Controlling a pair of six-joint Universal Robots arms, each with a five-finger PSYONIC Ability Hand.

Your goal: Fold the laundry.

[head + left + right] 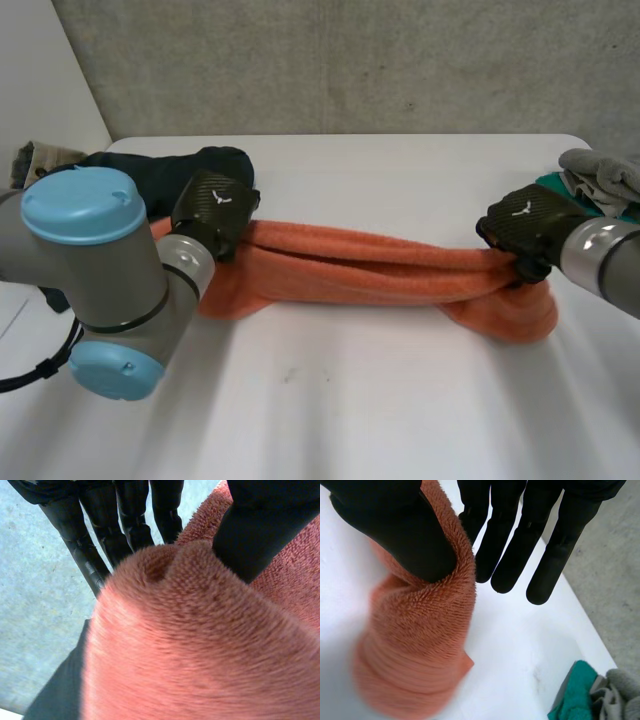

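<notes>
Across the middle of the tabletop [330, 400] we hold the orange towel [370, 272] bunched into a rope, the left hand [212, 208] pinching one end between thumb and fingers, the right hand [527, 224] the other. We judge it soft, thick and floppy; its corners would give a surer hold.
</notes>
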